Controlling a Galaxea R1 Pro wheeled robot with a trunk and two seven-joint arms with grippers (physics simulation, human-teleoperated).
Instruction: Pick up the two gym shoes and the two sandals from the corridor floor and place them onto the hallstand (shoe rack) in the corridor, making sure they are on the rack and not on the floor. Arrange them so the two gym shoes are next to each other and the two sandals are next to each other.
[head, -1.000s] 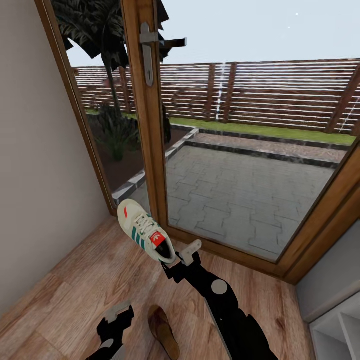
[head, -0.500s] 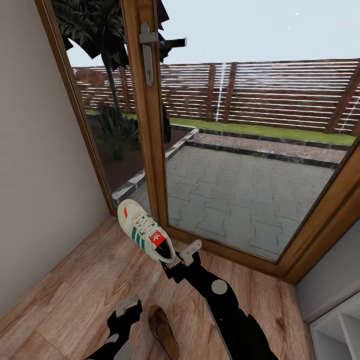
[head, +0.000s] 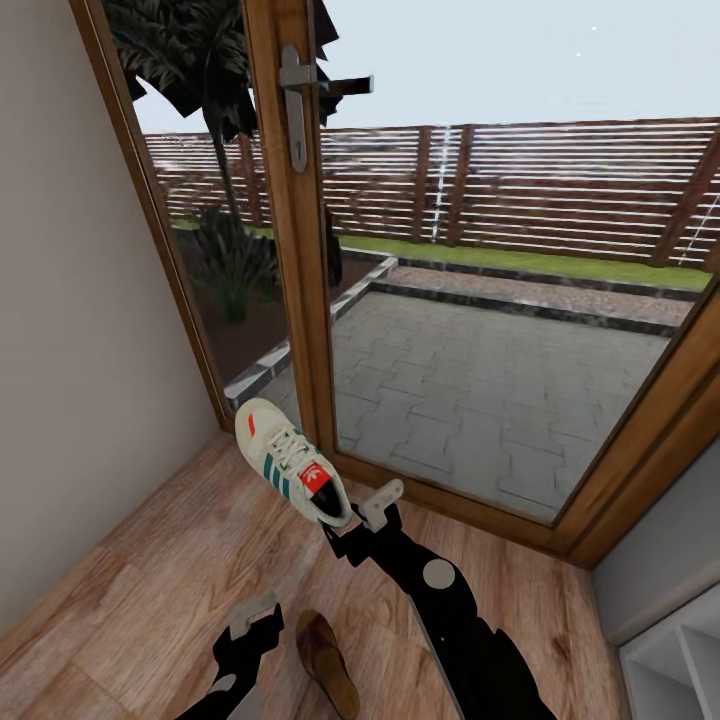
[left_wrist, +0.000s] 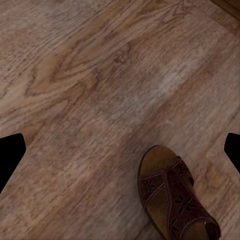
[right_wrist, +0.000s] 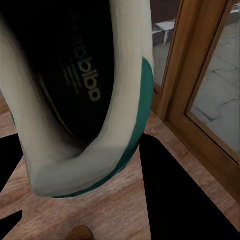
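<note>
One cream-white gym shoe with green stripes hangs above the corridor floor beside the door frame. My right gripper is shut on its heel rim. The right wrist view looks into the shoe's dark inside, with a black finger against the heel. A dark brown sandal lies on the planks just right of my left gripper, which hovers open above the floor. In the left wrist view the sandal sits off to one side, between the spread fingertips. A corner of the light-grey hallstand shows at the bottom right.
A wooden-framed glass door with a metal handle stands straight ahead, with a paved yard behind it. A plain wall closes the left side. Bare planks stretch left of the sandal.
My left gripper has moved right, closer to the sandal. The right arm and the held gym shoe have stayed still.
</note>
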